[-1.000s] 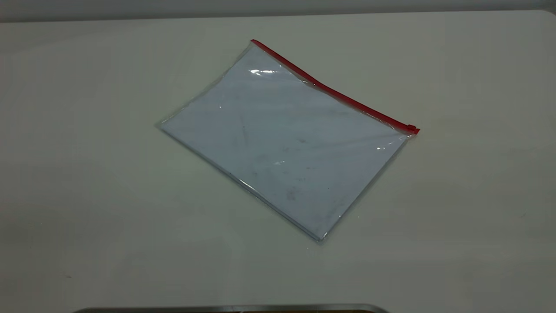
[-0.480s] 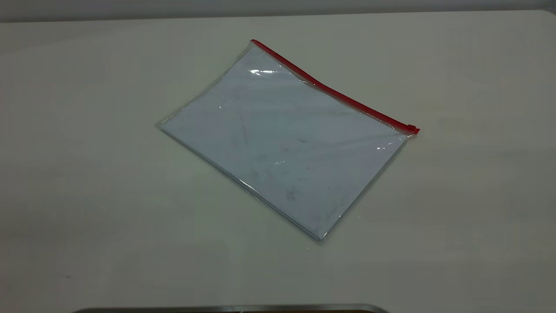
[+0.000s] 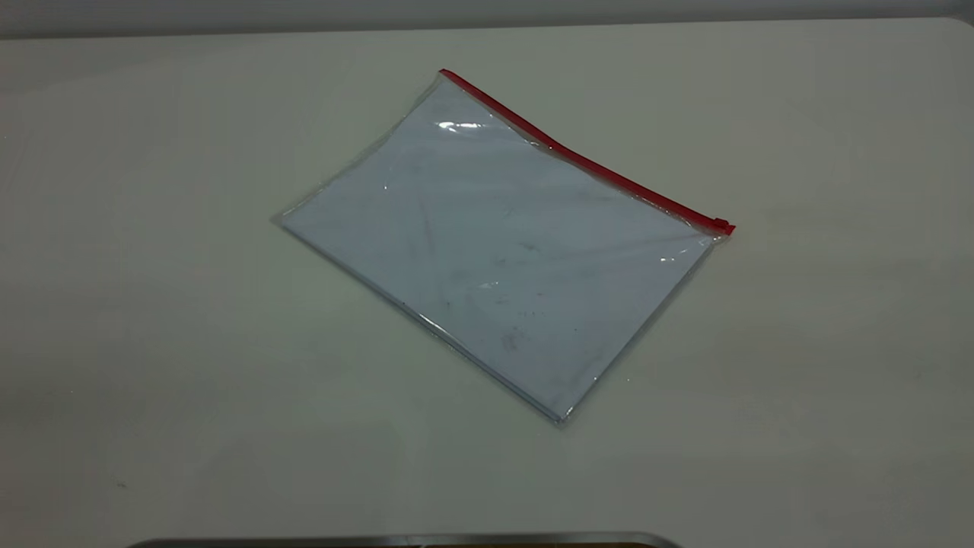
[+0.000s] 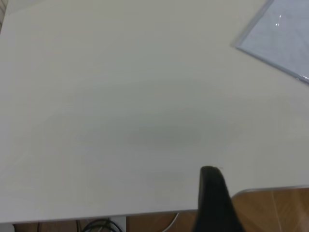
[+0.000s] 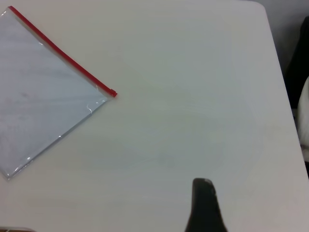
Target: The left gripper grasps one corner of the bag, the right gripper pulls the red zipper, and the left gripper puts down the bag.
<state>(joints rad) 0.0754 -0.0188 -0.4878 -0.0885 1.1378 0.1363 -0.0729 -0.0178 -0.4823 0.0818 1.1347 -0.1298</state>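
The bag [image 3: 494, 243] lies flat near the middle of the white table [image 3: 152, 304], turned at an angle. The red zipper [image 3: 578, 156] runs along its far right long edge, with the slider tab [image 3: 721, 225] at the right-hand corner. Neither gripper shows in the exterior view. The left gripper [image 4: 211, 174] shows only as one black tip over the table's edge, far from the bag's plain corner [image 4: 285, 38]. The right gripper [image 5: 203, 186] shows as one black tip, well apart from the bag [image 5: 43, 96], the zipper [image 5: 63, 50] and the tab [image 5: 112, 93].
A metal rim [image 3: 403, 540] sits at the table's near edge. The left wrist view shows wooden floor [image 4: 275, 208] and a cable [image 4: 96, 224] beyond the table edge. The right wrist view shows the table's rounded corner [image 5: 263, 9].
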